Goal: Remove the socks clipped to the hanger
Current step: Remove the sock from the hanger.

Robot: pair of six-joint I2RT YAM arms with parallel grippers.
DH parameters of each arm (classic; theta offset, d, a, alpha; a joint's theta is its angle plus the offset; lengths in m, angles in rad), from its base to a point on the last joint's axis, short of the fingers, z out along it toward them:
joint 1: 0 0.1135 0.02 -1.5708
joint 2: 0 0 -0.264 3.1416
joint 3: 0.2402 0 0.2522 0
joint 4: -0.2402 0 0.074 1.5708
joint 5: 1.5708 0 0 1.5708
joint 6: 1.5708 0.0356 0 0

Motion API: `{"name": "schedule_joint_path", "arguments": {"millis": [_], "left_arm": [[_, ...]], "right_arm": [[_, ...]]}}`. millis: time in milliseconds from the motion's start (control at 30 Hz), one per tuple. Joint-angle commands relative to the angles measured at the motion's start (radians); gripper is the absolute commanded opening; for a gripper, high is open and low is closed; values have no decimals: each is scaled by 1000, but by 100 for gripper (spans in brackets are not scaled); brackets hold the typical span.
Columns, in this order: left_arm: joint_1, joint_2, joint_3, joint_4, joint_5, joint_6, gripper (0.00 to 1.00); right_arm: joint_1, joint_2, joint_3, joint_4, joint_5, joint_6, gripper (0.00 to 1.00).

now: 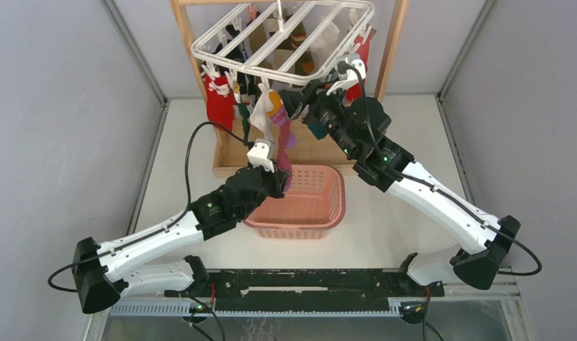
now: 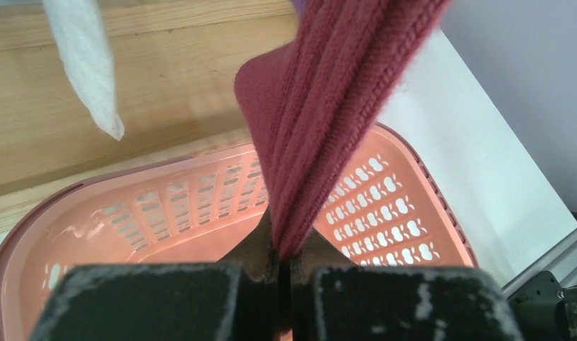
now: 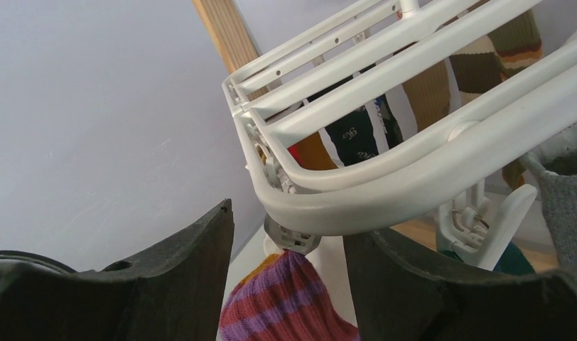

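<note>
The white hanger (image 1: 300, 39) hangs from the wooden rack with several socks clipped along its edge, among them a red sock (image 1: 219, 103) and a white sock (image 1: 260, 117). A magenta sock (image 1: 283, 138) with a purple-striped cuff (image 3: 286, 305) stretches down from a grey clip (image 3: 291, 238) under the frame (image 3: 385, 181). My left gripper (image 2: 286, 259) is shut on this sock's lower end (image 2: 328, 106), above the basket. My right gripper (image 3: 289, 227) stands open under the frame, its fingers on either side of that clip without touching it.
A pink basket (image 1: 310, 209) sits on the table below the hanger, in front of the rack's wooden base (image 1: 229, 169). The rack's upright (image 1: 394, 42) rises at the right. Brown-striped (image 3: 484, 64), navy (image 3: 349, 131) and grey (image 3: 566, 206) socks hang further along.
</note>
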State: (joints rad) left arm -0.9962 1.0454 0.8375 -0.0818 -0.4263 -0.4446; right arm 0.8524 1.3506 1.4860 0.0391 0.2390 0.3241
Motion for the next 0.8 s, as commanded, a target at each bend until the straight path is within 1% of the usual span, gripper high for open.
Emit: {"name": "schedule_joint_path", "arguments": {"millis": [0,767], "left_arm": [[4,-1,74,8,-13,7,0],[2,8,81,7,-8,5,0]], "right_arm": [[5,7,54,6,32,-30,64],[3,16,72,-19,40,-41,52]]}}
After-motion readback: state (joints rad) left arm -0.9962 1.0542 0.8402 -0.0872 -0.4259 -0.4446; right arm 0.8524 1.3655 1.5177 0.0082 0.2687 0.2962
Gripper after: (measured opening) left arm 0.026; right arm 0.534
